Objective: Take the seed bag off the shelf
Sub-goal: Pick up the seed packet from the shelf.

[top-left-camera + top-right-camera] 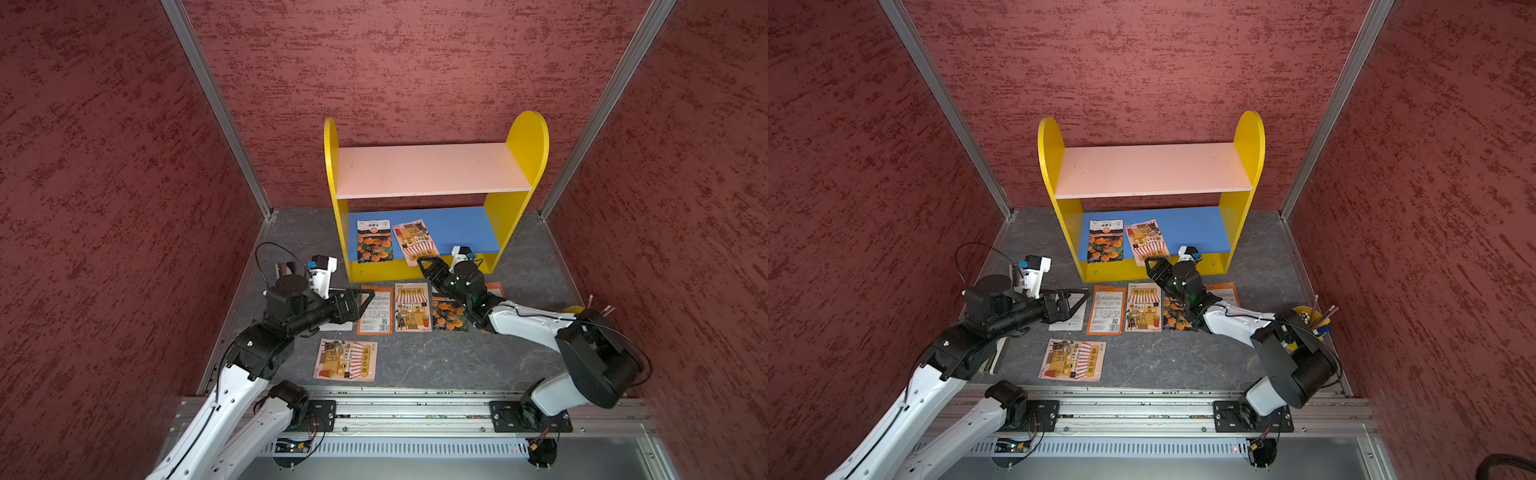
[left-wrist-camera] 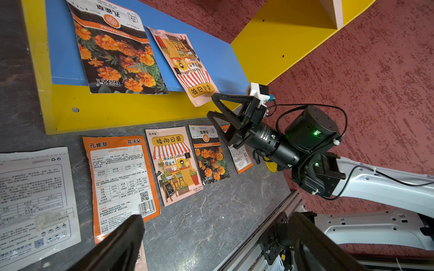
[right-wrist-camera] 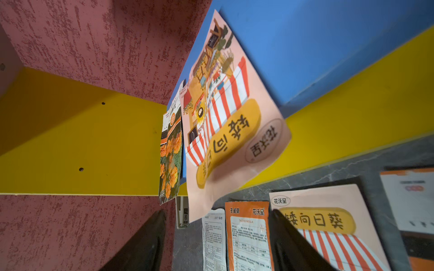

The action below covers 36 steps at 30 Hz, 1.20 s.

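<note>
The shelf (image 1: 432,168) stands at the back wall, its pink upper board bare. Two seed bags lie on its blue lower board: a marigold bag (image 1: 374,241) and a pink shop-picture seed bag (image 1: 415,241) whose near end overhangs the front edge. My right gripper (image 1: 424,264) is at that overhanging end, open, with one finger above and one below the bag's corner (image 3: 199,206); the jaws stand well apart. In the right wrist view the pink bag (image 3: 225,122) fills the middle. My left gripper (image 1: 365,297) hovers open over the table, left of the shelf, holding nothing.
Several seed bags (image 1: 411,307) lie in a row on the grey table in front of the shelf, one more nearer the rail (image 1: 345,359), and a white one under the left gripper (image 1: 1067,320). A yellow pen cup (image 1: 1308,316) stands at the right wall.
</note>
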Each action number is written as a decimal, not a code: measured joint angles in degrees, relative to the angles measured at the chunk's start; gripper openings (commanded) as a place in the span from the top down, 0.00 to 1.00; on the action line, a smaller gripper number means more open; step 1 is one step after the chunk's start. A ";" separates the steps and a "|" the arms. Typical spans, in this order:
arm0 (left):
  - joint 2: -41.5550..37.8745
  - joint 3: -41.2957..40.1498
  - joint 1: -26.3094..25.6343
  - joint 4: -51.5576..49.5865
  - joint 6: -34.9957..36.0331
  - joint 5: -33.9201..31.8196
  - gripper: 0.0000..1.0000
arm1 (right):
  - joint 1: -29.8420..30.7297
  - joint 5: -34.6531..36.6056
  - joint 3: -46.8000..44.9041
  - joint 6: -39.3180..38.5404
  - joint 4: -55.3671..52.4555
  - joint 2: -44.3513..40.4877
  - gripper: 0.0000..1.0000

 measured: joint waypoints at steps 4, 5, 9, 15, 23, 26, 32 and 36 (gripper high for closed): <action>-0.52 0.00 0.00 -0.39 0.00 -0.17 0.00 | 0.00 -0.46 1.16 1.92 3.56 3.85 0.36; -0.59 0.00 0.00 -0.48 0.00 -0.22 0.00 | 0.00 -0.52 1.49 2.12 4.04 4.37 0.38; -0.68 0.00 0.00 -1.03 0.02 -0.35 0.00 | 0.00 -0.66 2.91 3.02 5.90 5.68 0.46; -0.79 -0.09 0.00 -1.70 0.04 -0.83 0.00 | -0.33 -0.66 4.66 3.32 7.21 6.32 0.63; -1.05 -0.26 0.00 -2.56 0.07 -1.20 0.00 | -1.51 -0.63 4.63 3.17 7.21 6.27 0.94; -1.09 -0.31 0.00 -2.56 0.07 -1.18 0.00 | -2.29 -0.70 4.35 2.56 6.69 5.64 1.00; -1.09 -0.31 0.00 -2.49 0.04 -1.14 0.00 | -3.78 -2.03 3.04 -0.61 3.74 0.07 1.00; -0.79 -0.31 0.00 -1.42 0.02 -0.61 0.00 | -4.17 -5.33 2.40 -4.83 -0.83 -6.27 1.00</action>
